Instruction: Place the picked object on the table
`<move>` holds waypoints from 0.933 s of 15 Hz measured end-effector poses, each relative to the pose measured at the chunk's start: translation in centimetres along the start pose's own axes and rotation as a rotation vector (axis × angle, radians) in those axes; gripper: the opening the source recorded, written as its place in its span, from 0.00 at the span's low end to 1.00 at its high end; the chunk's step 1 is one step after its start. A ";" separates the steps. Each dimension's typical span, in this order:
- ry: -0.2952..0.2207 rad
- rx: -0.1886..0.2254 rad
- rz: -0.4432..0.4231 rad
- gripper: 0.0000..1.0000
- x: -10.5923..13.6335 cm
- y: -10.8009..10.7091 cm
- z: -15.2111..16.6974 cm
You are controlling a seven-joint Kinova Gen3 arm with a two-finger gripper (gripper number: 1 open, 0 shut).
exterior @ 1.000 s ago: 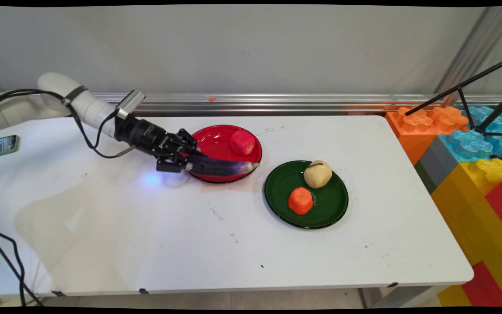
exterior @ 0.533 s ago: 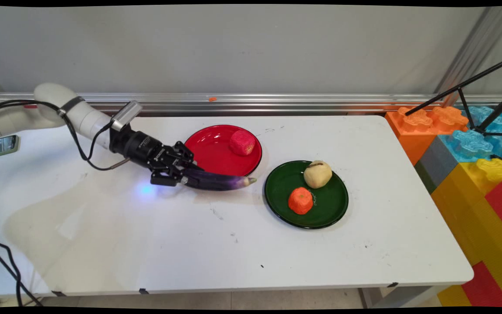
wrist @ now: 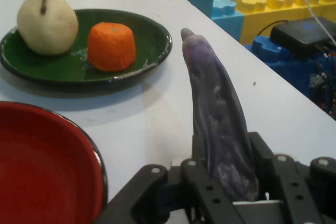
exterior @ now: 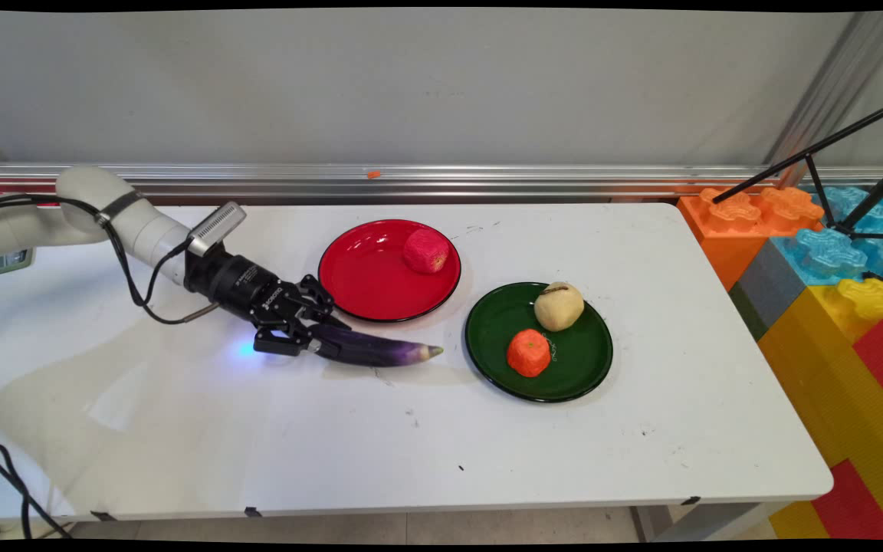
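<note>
The gripper (exterior: 317, 335) was seen low over the table (exterior: 257, 429), toward its left side, its fingers closed on the thick end of a purple eggplant (exterior: 380, 353). The eggplant was pointed toward the table's right edge, its pale tip just short of the green plate (exterior: 587, 360). The red plate (exterior: 365, 276) was set just beyond the eggplant, nearer the far edge, with a red fruit (exterior: 425, 251) on its right part. On the green plate, an orange fruit (exterior: 528, 353) and a pale pear (exterior: 559, 306) were placed close together.
</note>
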 end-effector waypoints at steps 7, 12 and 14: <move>-0.032 -0.012 0.002 0.00 -1.4 0.0 0.4; -0.048 -0.021 -0.002 1.00 -2.0 0.0 0.4; -0.054 -0.026 -0.007 1.00 -2.1 0.1 0.3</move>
